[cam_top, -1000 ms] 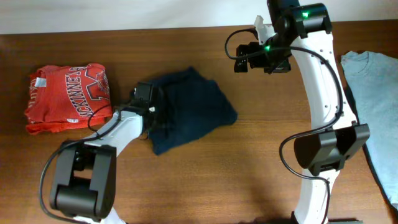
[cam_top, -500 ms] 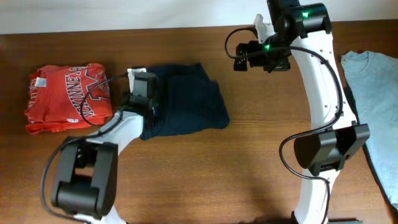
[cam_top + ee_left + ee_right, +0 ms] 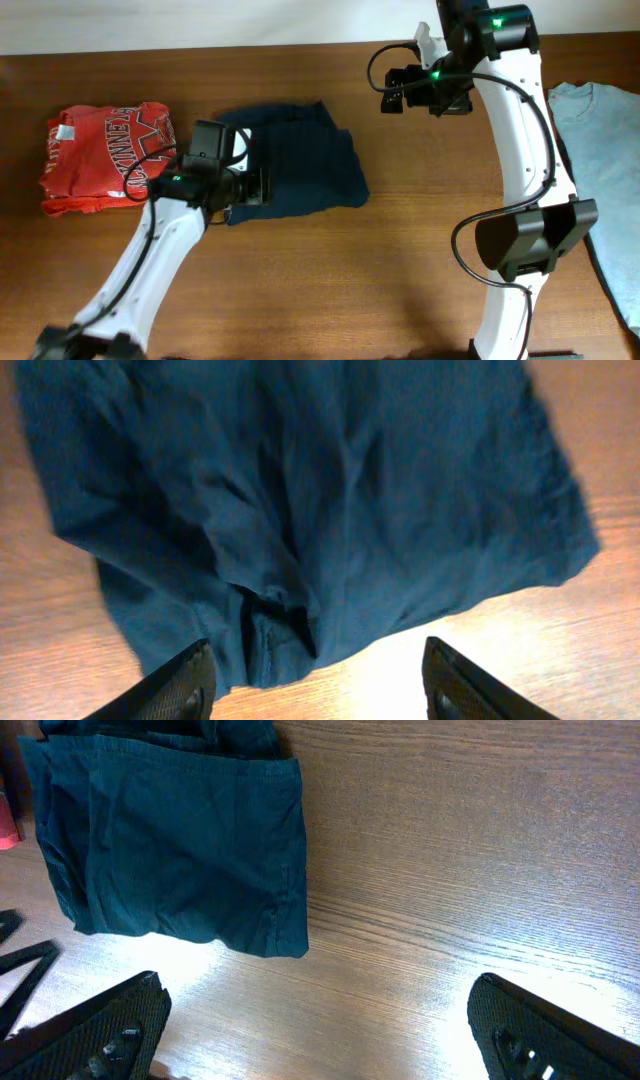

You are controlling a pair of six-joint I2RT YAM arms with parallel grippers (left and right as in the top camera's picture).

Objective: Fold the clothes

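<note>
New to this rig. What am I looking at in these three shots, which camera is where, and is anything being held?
Two white robot arms work at a wooden table, and each arm ends in two fingers. The wide shot comes from a fixed camera above the table. The other two come from a camera on each wrist, looking past that arm's own fingers. These show as dark shapes in the bottom corners: the left fingers and the right fingers.

Three things lie on the table:
- a roughly folded dark navy garment in the middle
- a folded red shirt with white lettering, on the left arm's side
- a pale blue T-shirt at the right edge

Both pairs of fingers are open and hold nothing. The left pair is over the navy garment's edge, and the right pair is over bare wood.
</note>
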